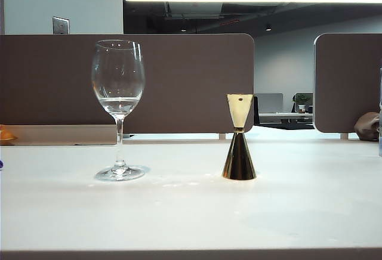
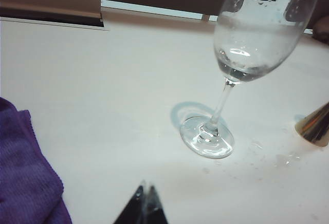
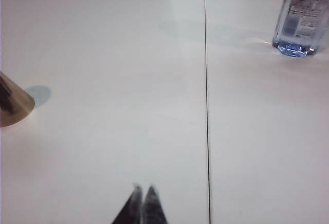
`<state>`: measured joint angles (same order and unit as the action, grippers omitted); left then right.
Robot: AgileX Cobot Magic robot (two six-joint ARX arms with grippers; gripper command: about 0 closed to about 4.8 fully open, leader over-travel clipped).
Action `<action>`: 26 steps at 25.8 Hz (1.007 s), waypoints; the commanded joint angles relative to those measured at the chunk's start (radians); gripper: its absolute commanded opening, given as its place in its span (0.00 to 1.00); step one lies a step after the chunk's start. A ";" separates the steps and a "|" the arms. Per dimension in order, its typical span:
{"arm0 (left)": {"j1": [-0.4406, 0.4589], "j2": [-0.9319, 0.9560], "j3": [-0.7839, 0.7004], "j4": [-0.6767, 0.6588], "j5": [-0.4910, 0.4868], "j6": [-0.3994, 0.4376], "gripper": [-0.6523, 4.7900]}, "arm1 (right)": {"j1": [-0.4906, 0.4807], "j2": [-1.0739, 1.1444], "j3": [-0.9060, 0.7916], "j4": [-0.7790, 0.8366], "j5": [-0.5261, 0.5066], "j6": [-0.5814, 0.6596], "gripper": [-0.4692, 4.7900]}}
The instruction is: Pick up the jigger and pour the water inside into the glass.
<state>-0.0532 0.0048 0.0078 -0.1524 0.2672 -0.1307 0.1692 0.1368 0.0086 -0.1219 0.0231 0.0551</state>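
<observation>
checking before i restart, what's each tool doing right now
left tool: closed, holding nothing, back from the glass.
right tool: closed, holding nothing, off the jigger.

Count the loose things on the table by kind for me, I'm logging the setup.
Glassware: 1, the wine glass, some water in it.
Metal measuring cups: 1, the gold jigger, standing upright.
Cloths: 1, the purple cloth.
Bottles: 1, the clear plastic bottle.
Total: 4.
</observation>
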 commanded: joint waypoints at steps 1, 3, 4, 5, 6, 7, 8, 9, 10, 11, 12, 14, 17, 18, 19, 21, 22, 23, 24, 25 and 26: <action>0.002 0.001 0.000 0.011 -0.001 0.003 0.11 | 0.001 0.000 -0.001 0.014 0.001 -0.003 0.12; 0.002 0.001 0.000 0.011 -0.001 0.003 0.11 | 0.001 0.000 -0.001 0.014 0.000 -0.003 0.12; 0.002 0.001 0.000 0.011 -0.001 0.003 0.11 | 0.001 0.000 -0.001 0.014 0.001 -0.003 0.12; 0.002 0.001 0.000 0.011 -0.001 0.003 0.11 | 0.001 0.000 -0.001 0.014 0.001 -0.003 0.12; 0.002 0.001 0.000 0.011 -0.001 0.003 0.11 | 0.001 0.000 -0.001 0.014 0.001 -0.003 0.12; 0.002 0.001 0.000 0.011 -0.001 0.003 0.11 | 0.001 0.000 -0.001 0.014 0.000 -0.003 0.12; 0.002 0.001 0.000 0.011 -0.001 0.003 0.11 | 0.001 0.000 -0.001 0.014 0.000 -0.003 0.12; 0.002 0.001 0.000 0.011 -0.002 0.003 0.11 | 0.001 0.000 -0.001 0.014 0.000 -0.003 0.12; 0.002 0.001 0.000 0.011 -0.002 0.003 0.11 | 0.001 0.000 -0.001 0.014 0.001 -0.003 0.12; 0.002 0.001 0.000 0.011 -0.001 0.003 0.11 | 0.000 0.000 -0.001 0.016 0.002 -0.003 0.12; 0.002 0.001 0.000 0.011 -0.001 0.003 0.11 | 0.000 0.000 -0.001 0.019 0.001 -0.003 0.12; 0.002 0.001 0.000 0.011 -0.001 0.003 0.11 | 0.001 0.000 -0.001 0.022 -0.006 -0.003 0.12; 0.002 0.001 0.000 0.011 -0.002 0.003 0.11 | 0.001 0.000 -0.001 0.021 -0.030 -0.002 0.12; 0.002 0.001 0.000 0.011 -0.001 0.003 0.11 | 0.001 0.000 -0.001 0.021 -0.036 -0.002 0.12; 0.002 0.001 0.000 0.012 -0.002 0.003 0.11 | 0.001 0.000 -0.001 0.021 -0.052 -0.002 0.12; 0.002 0.001 0.000 0.013 -0.021 0.003 0.11 | 0.001 0.000 -0.001 0.021 -0.079 -0.002 0.12; 0.002 0.001 0.000 0.012 -0.038 0.003 0.11 | 0.001 0.000 -0.001 0.022 -0.096 -0.002 0.12; 0.002 0.001 0.000 0.011 -0.048 0.003 0.11 | 0.001 0.000 -0.001 0.022 -0.113 -0.002 0.12; 0.002 0.001 0.000 0.011 -0.057 0.003 0.11 | 0.001 0.000 -0.001 0.023 -0.129 -0.002 0.12; 0.002 0.001 0.000 0.011 -0.073 0.003 0.11 | 0.001 0.000 -0.001 0.027 -0.140 -0.002 0.12; 0.002 0.001 0.000 0.011 -0.089 0.003 0.11 | 0.001 0.000 -0.001 0.042 -0.152 -0.002 0.12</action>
<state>-0.0532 0.0048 0.0078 -0.1528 0.2108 -0.1299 0.1692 0.1368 0.0086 -0.1181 -0.1009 0.0555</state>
